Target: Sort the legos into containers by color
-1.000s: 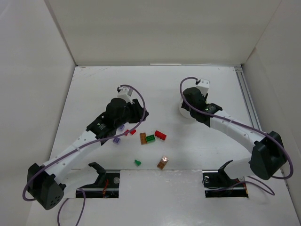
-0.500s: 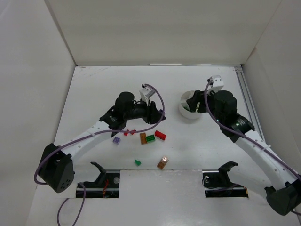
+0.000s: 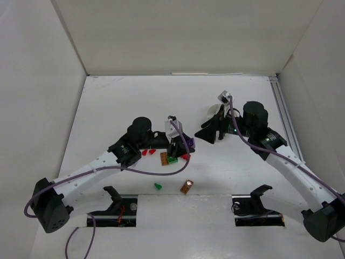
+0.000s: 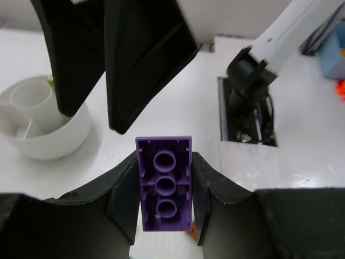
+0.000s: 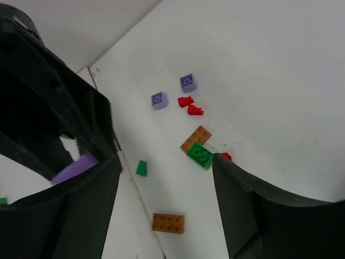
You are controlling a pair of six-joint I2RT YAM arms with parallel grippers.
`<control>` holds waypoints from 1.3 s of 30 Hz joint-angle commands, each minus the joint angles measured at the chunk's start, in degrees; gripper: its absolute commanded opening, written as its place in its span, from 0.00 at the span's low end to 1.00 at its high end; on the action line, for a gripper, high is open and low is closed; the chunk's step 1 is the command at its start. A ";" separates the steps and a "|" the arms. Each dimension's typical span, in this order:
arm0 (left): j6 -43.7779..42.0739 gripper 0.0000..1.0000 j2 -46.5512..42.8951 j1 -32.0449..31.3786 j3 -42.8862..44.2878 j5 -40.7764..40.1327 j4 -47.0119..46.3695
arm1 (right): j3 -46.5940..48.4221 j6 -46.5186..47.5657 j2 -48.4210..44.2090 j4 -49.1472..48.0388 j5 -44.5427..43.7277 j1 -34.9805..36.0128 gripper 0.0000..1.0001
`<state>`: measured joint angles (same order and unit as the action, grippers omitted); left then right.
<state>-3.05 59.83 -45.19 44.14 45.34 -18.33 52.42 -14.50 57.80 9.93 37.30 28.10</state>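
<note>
Just left of the divided white dish (image 4: 59,135), the left gripper (image 4: 164,164) is clamped on a purple brick (image 4: 164,199). Its hollow underside faces the wrist camera, and it is not yet over any compartment. The right gripper (image 5: 166,159) hangs beside the dish, jaws wide, holding nothing.

Loose on the table, farther left of the dish:
- two small purple bricks (image 5: 187,82)
- red bits (image 5: 186,101)
- orange brick (image 5: 195,138)
- green brick (image 5: 200,154)
- small green piece (image 5: 141,168)
- brown brick (image 5: 167,223)

The dish's contents are mostly hidden. My judgement: it is early, and most of the sorting remains.
</note>
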 commanded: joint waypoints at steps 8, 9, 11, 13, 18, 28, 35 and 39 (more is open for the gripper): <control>-6.27 0.00 6.60 -12.03 9.37 -36.11 14.81 | 4.52 -8.61 -2.96 5.70 -1.26 0.64 0.76; -6.27 0.00 7.83 -12.72 9.99 -36.81 15.68 | 5.14 -8.61 -3.48 8.84 -1.96 0.64 0.76; -6.27 0.00 8.54 -13.96 10.70 -39.27 15.69 | 5.14 -8.61 -3.48 11.59 -3.90 1.35 0.76; -6.27 0.00 8.55 -15.01 10.70 -41.55 15.69 | 5.67 -8.09 -3.48 15.54 -4.52 1.35 0.76; -6.27 0.00 8.55 -15.54 10.70 -42.27 14.64 | 6.20 -7.56 -4.10 19.51 -7.50 1.35 0.73; -6.79 0.00 7.40 -16.07 10.18 -42.27 13.49 | 4.88 -9.76 -1.38 14.68 -4.24 4.68 0.64; -7.32 0.00 7.40 -16.60 10.70 -42.27 13.49 | 3.83 -11.51 0.82 11.52 -6.00 5.21 0.62; -7.85 0.00 6.70 -16.60 10.09 -42.27 12.97 | 3.83 -11.51 2.40 11.51 -6.01 5.21 0.59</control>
<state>-9.98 69.14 -61.41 51.90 3.20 -2.20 55.77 -25.32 59.48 24.86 31.73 32.71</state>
